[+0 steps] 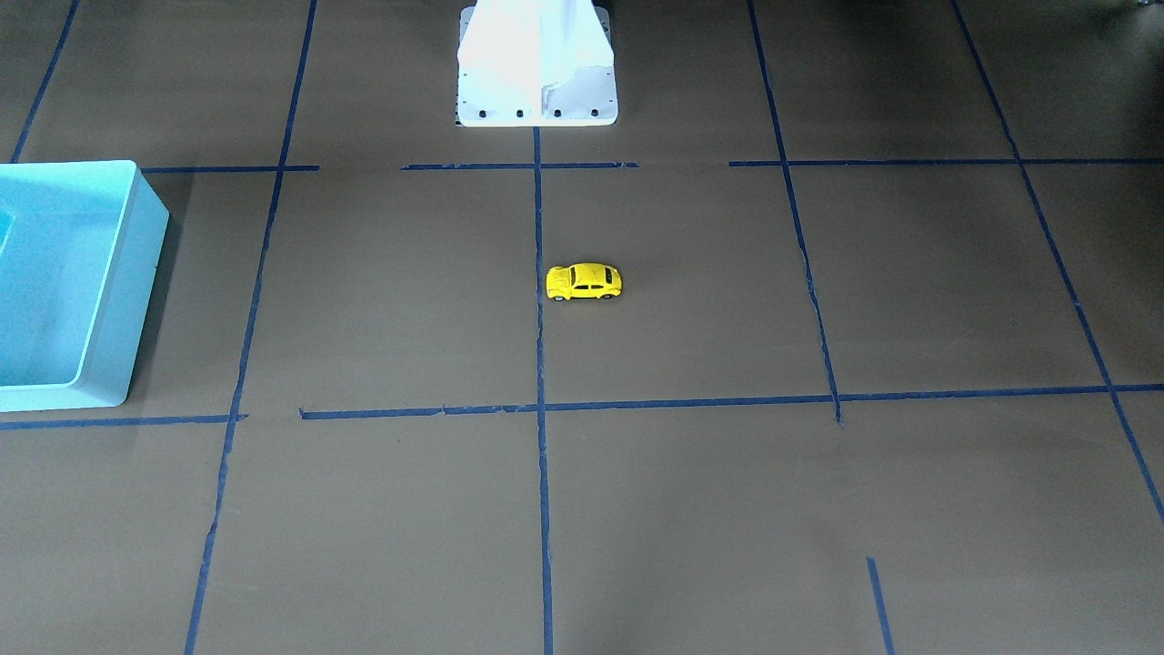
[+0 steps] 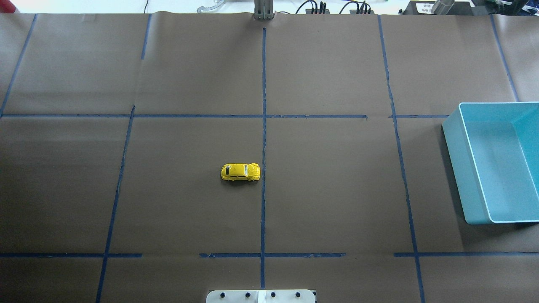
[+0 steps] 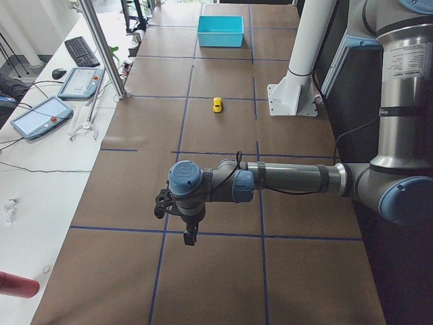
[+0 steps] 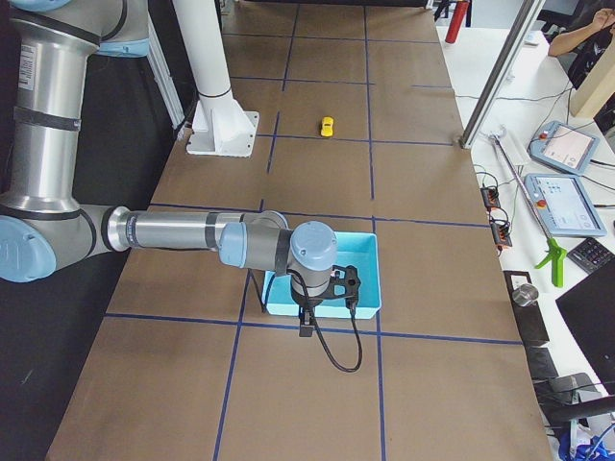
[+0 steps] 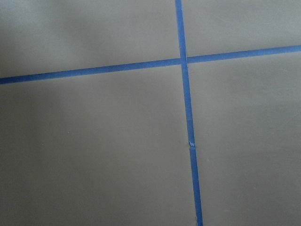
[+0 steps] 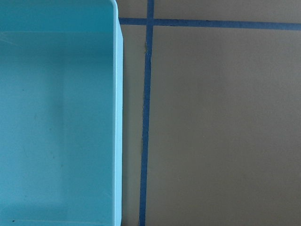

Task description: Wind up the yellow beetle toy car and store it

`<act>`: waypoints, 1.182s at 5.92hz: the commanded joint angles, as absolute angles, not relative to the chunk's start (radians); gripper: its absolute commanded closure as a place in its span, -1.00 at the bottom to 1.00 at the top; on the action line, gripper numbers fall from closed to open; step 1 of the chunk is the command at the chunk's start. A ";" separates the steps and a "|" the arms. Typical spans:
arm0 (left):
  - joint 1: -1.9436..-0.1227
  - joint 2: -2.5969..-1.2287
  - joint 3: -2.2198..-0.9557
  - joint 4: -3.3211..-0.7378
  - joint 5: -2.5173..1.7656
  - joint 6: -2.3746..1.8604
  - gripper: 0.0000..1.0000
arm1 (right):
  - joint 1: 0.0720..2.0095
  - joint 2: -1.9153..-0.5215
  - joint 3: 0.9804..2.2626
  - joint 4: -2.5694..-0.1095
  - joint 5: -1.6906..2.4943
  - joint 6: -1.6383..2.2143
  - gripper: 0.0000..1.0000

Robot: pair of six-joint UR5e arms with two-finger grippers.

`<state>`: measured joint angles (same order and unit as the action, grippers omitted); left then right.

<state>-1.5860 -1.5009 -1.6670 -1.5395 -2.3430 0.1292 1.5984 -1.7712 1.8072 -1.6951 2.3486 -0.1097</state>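
Yellow car (image 2: pixel 240 172), blue bin (image 2: pixel 463 168) well apart

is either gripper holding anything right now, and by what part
Nothing visible is held. The yellow beetle toy car sits free on the table, far from the left gripper and the right gripper.

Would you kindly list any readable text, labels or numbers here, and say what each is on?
No text is legible.
Sticker on the left arm: print too small to read.
White label at the overhead view's top right: blurred.
Yellow beetle toy car, light-blue bin: no markings seen.
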 commanded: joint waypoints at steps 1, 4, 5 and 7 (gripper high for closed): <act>-1.585 -1.511 -1.680 -1.537 -2.336 0.121 -1.00 | 1.600 -1.770 1.809 -1.695 2.347 -0.109 -1.00; -1.483 -1.526 -1.961 -1.330 -2.327 0.126 -1.00 | 1.598 -1.772 1.807 -1.695 2.347 -0.109 -1.00; -1.391 -1.572 -2.050 -1.248 -2.265 0.126 -1.00 | 1.598 -1.772 1.807 -1.695 2.347 -0.109 -1.00; -1.225 -1.859 -2.072 -0.997 -2.177 0.129 -1.00 | 1.598 -1.772 1.806 -1.697 2.349 -0.106 -1.00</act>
